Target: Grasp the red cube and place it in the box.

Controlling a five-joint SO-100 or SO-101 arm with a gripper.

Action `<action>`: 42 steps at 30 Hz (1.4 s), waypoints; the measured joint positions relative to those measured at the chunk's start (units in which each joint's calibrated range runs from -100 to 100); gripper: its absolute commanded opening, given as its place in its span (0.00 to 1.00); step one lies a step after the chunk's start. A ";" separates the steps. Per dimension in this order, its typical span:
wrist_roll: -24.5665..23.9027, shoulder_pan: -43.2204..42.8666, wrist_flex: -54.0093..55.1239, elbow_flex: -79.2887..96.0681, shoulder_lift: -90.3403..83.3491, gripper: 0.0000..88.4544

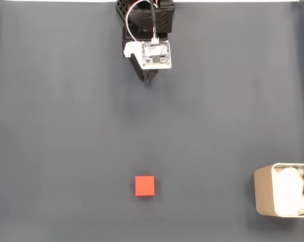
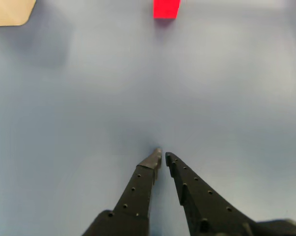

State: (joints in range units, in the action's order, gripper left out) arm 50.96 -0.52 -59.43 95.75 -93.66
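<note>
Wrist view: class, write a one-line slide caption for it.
Nearly closed gripper hovers over the grey mat, red cube straight ahead, box corner at upper left.

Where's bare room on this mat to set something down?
Nearly everywhere: the whole stretch between the gripper and the red cube, plus the fixed view's entire left side. Only the lower right corner is taken, by the box.

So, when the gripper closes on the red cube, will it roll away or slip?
The red cube rests flat on the dark mat, so it will probably slide, not roll. Its faces look matte and its edges straight, so the fingers should hold it without much slipping. It is small and looks solid, so likely light and stiff.
</note>
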 measured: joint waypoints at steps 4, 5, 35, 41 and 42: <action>0.00 -0.67 3.90 -8.95 8.60 0.00; -0.05 -0.89 4.22 -11.93 11.12 0.00; -2.00 0.22 -3.42 -63.65 49.76 0.00; -2.00 0.30 -3.58 -64.56 51.06 0.00; -2.00 0.30 -3.58 -64.56 51.41 0.00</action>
State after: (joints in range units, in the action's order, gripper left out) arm 48.96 -0.22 -63.01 31.19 -42.25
